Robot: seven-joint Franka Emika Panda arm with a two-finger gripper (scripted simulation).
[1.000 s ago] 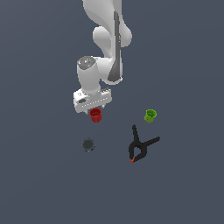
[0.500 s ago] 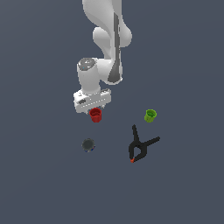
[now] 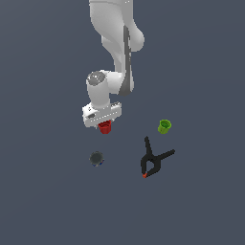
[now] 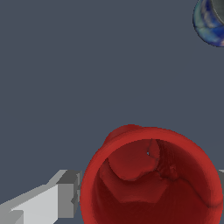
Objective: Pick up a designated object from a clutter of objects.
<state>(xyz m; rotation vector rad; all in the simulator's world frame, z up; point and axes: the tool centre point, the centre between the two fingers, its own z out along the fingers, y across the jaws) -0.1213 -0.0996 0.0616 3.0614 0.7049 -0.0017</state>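
knob (image 3: pixel 96 158): exterior view's left, apart, untouched | red cup (image 3: pixel 105 127): directly under the wrist, rim up so fingers can straddle its wall | gripper (image 3: pixel 104 125): one finger (image 4: pixel 52 200) just beside the rim; pinching or merely spread, cannot tell | clamp (image 3: pixel 153 160), green cup (image 3: pixel 164 126): right, clear

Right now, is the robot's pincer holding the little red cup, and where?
The pincer sits around the small red plastic cup at its open rim, fingers on either side, but a firm hold cannot be told.
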